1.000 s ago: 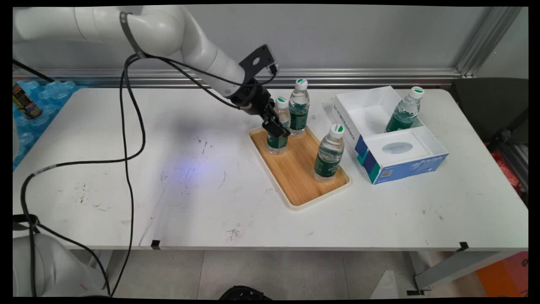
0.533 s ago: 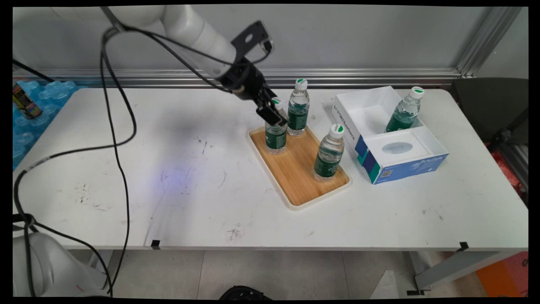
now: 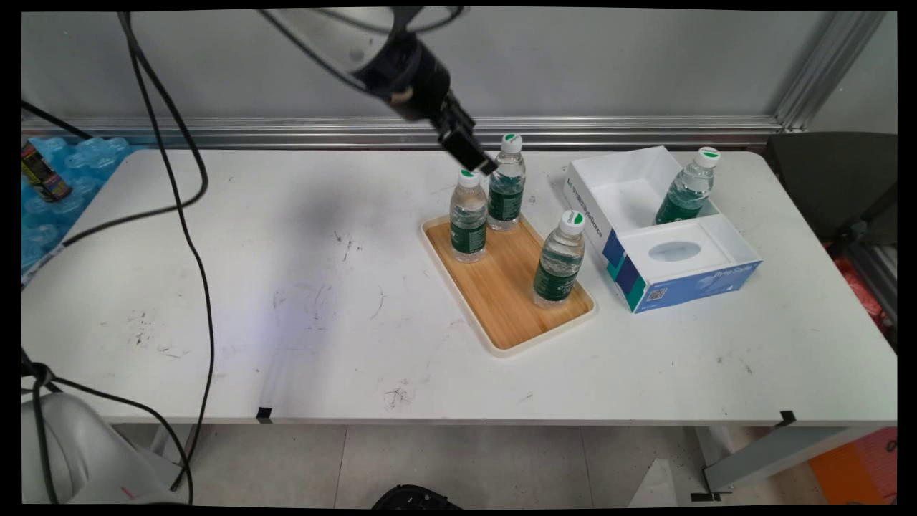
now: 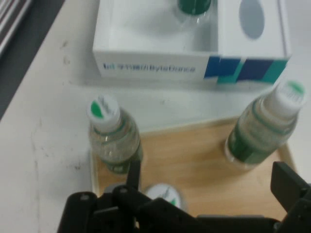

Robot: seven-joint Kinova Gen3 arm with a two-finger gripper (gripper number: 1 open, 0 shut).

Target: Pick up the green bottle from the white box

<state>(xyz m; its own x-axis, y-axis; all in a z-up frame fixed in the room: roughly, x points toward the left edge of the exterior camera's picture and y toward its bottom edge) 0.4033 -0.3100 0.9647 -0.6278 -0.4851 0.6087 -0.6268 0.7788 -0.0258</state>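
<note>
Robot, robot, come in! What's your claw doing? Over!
Claw open, empty. Hovers over clear green-labelled water bottle on rectangular wooden tray. Two matching bottles share tray, untouched.

Three bottles (image 3: 468, 215) on tray (image 3: 505, 294), box (image 3: 663, 229) right (a fourth bottle (image 3: 686, 188) seemingly inside)

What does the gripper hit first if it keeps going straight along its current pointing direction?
Probably the wooden tray: the gripper points down at its bare middle, between the water bottles. The bottle directly beneath it sits just off the line, so it could be clipped; depth is unclear.
</note>
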